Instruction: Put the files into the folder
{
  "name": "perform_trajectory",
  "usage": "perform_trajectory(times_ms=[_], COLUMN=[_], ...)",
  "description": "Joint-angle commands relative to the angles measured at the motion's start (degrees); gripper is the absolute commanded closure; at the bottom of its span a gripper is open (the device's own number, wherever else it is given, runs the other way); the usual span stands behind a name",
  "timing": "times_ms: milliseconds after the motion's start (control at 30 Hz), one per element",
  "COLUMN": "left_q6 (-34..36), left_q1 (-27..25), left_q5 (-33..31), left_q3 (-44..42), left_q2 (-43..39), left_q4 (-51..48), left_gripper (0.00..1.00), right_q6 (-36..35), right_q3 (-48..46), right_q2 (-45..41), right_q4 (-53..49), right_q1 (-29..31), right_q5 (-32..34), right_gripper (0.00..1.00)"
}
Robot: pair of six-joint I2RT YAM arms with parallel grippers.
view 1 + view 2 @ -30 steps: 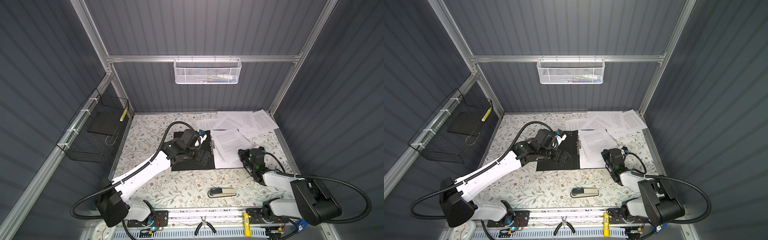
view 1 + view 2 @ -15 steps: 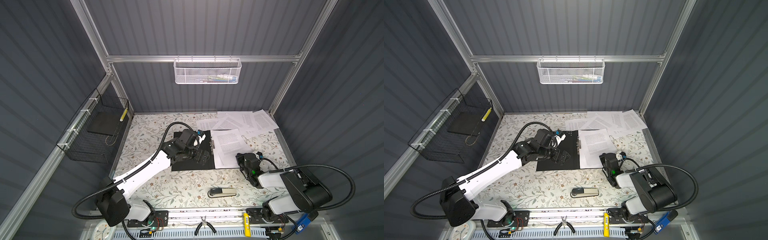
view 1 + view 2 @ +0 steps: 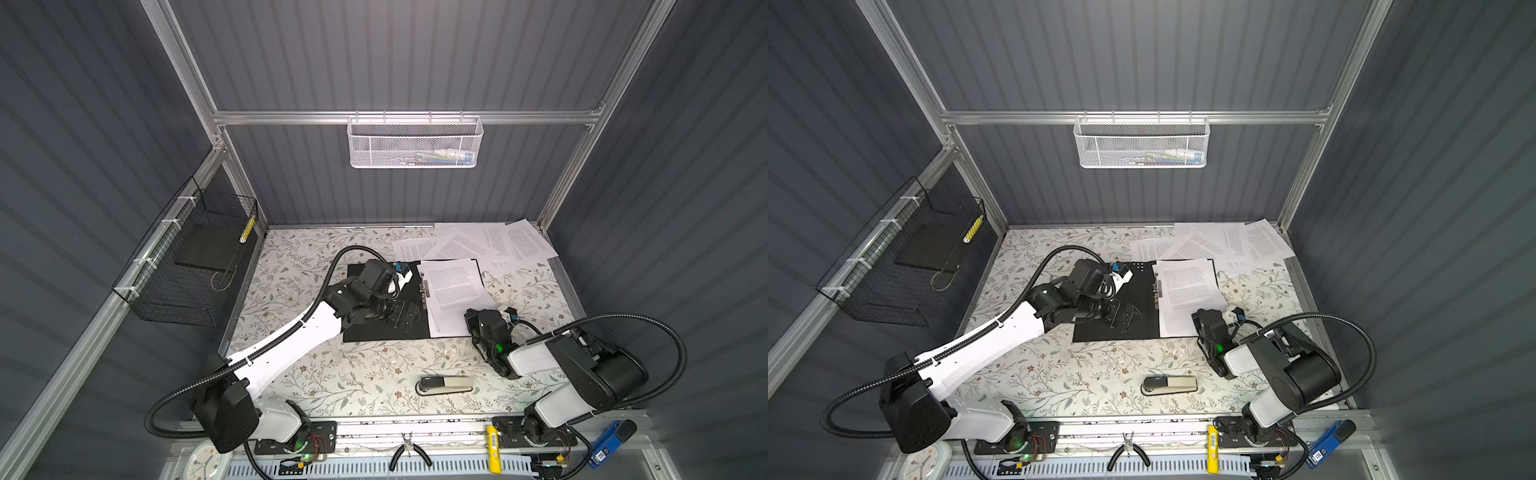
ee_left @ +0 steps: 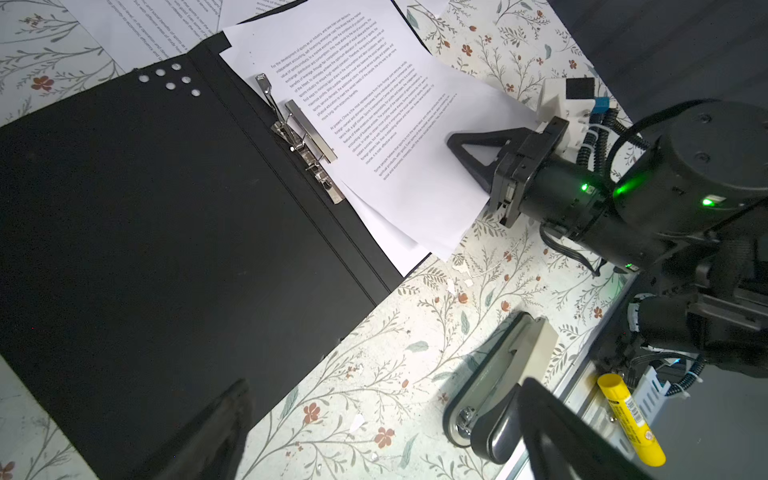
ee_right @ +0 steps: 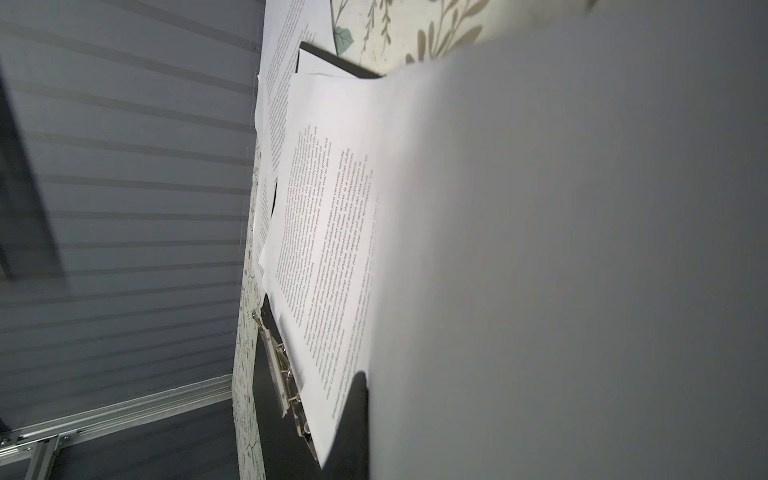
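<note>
Both top views look steeply down on the folder (image 3: 376, 334) from high; the left wrist camera looks down on it from nearer, the right one is low and mostly blocked by the gripped sheet.

Folder (image 4: 166, 228): plain black. Files (image 4: 374, 104): white, printed with black text blocks. Table (image 4: 374, 365): cream, floral pattern, green leaves, red-brown flowers. Wall basket (image 3: 415, 145): white mesh. Side basket (image 3: 183, 286): black wire.

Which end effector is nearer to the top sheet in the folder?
Right. The right end effector grips the sheet; the left end effector hangs over the folder's bare cover.
</note>
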Motion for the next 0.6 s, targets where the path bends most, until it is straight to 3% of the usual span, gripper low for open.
perform_trajectory(times_ms=[0, 567], left_q6=[0.28, -0.25], left_q1=[0.24, 0.24], left_q5=[1.39, 3.25], left_q3=[-0.56, -1.04], left_q2=[0.01, -0.25], left_q4=[0.58, 0.94], left_gripper=[0.0, 0.0], right_q6=[1.72, 3.46], right_q3=[0.02, -0.06], right_q2=[0.65, 2.11], right_q4=[1.34, 2.42], right_q1=[1.27, 3.97], right_q5=[3.25, 5.02], right_gripper=[1.0, 0.96])
